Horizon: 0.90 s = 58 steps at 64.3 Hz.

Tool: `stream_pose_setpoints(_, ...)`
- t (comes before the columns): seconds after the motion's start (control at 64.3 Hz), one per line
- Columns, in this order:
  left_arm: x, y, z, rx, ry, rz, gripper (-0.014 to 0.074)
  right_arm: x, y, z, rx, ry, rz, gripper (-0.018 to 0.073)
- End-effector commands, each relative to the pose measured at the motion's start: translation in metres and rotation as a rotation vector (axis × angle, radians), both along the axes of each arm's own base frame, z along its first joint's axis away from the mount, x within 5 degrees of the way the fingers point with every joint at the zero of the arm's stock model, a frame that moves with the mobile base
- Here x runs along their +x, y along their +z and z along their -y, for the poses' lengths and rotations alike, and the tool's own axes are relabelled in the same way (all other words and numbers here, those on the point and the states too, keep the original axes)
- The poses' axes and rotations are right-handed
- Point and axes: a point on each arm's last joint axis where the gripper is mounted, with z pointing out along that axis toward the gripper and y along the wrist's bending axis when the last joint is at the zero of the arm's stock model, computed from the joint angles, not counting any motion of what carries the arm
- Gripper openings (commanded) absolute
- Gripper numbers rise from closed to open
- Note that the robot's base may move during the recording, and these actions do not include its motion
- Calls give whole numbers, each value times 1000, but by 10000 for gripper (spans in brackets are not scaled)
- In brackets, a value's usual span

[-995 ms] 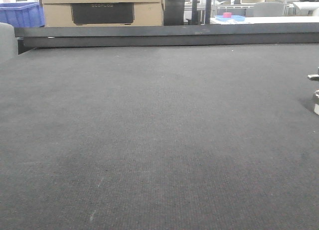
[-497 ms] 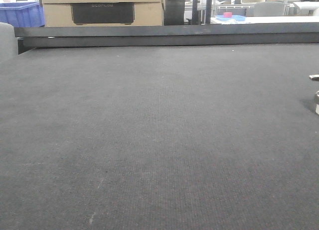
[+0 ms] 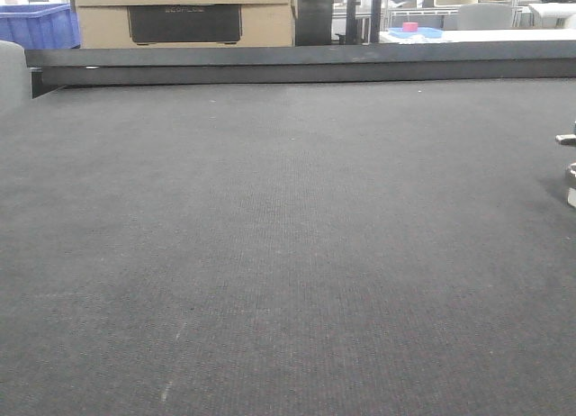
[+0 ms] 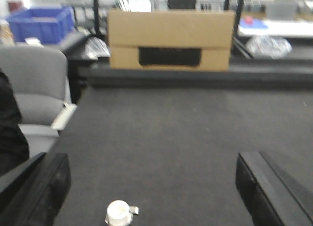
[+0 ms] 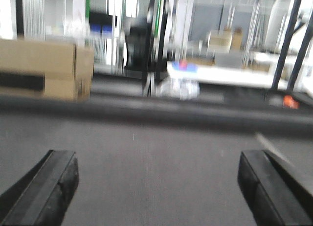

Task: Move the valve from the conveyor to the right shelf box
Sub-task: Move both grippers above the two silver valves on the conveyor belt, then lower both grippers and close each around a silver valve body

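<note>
Nearest, the left gripper (image 4: 151,161) has its two black fingers (image 4: 36,192) spread wide and holds nothing. The right gripper (image 5: 156,160) is likewise spread and empty. Both hang low over the wide, flat, dark grey woven conveyor belt (image 3: 270,254).

At about 7 o'clock from the left gripper's midpoint, closer to the 9 o'clock finger, stands a small pale round-topped metal part (image 4: 119,215). Its short tab points toward 3 o'clock, and the frame's lower edge cuts it off. It looks like a valve.

Farther out, the front view catches the small silvery-grey metal valve (image 3: 571,186) at 3 o'clock, cut by the frame edge. It rests on the surface with its thin stub reaching toward 9 o'clock. Whether these are one piece or two cannot be told, though their places suggest two. The blurred right wrist view shows no part.

On that reading the left arm seems nearer to a pick, since its part sits just short of the spread fingers.

Beyond the belt runs a black edge rail (image 3: 288,65), then a tan cardboard box (image 3: 268,24) at 11 o'clock and a blue plastic crate (image 3: 36,27) at 10 o'clock.
</note>
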Motion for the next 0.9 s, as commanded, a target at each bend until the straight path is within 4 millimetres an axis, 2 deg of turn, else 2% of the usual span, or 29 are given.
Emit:
stream_pose_setpoints(0.0, 12, 11, 1, -1, -14, -67, 580, 21, 9, 0, -23, -5, -92, 570)
stream_pose_setpoints(0.202, 49, 30, 0, 2, -6, -286, 580, 79, 29, -6, -38, 11, -443, 570)
stream_pose_setpoints(0.373, 94, 35, -1, -6, -1, -509, 580, 121, 30, -22, -81, 71, -655, 570)
stream_pose_setpoints(0.528, 133, 23, -2, -10, 1, -651, 580, 154, 8, -26, -98, 65, -902, 570)
stream_pose_setpoints(0.653, 155, 6, -4, -7, 3, -731, 580, 178, -16, -29, -105, 65, -996, 570)
stream_pose_setpoints(0.886, 176, -16, -31, -119, -15, -814, 580, 217, -64, -21, -69, 37, -1140, 570)
